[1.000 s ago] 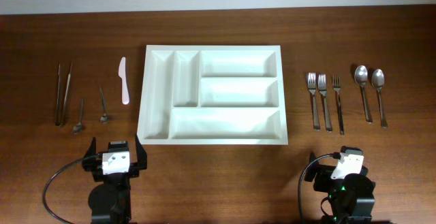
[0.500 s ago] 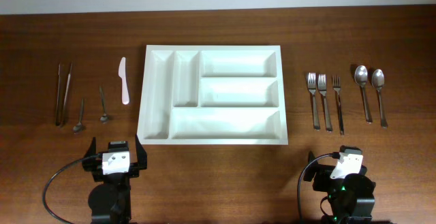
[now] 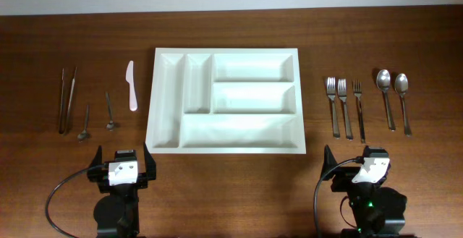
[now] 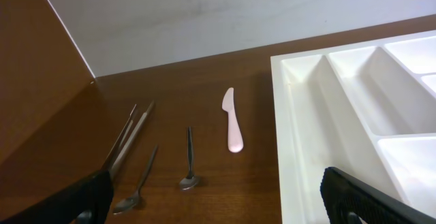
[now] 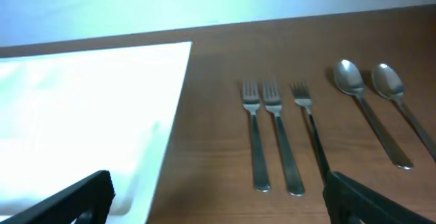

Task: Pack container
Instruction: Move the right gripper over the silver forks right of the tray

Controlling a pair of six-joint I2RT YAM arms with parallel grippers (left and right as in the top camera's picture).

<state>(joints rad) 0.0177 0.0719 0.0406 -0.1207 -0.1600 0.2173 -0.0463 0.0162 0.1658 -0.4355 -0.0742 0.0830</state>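
Tray (image 3: pixel 239 131), white with five compartments, lies flat at the middle of the brown table (image 3: pixel 239 194). To its left, apart from it, lie a white plastic knife (image 3: pixel 131 86), two small spoons (image 3: pixel 110 113) and a pair of tongs (image 3: pixel 67 99). To its right lie three forks (image 3: pixel 345 108) side by side, then two large spoons (image 3: pixel 393 99). The left gripper (image 3: pixel 121 157) sits off the tray's near left corner, jaws wide, holding nothing. The right gripper (image 3: pixel 354 160) sits near the fork handles, likewise spread wide and holding nothing.

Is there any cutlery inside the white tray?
No, every compartment of the tray is bare, and the forks and spoons lie outside it.
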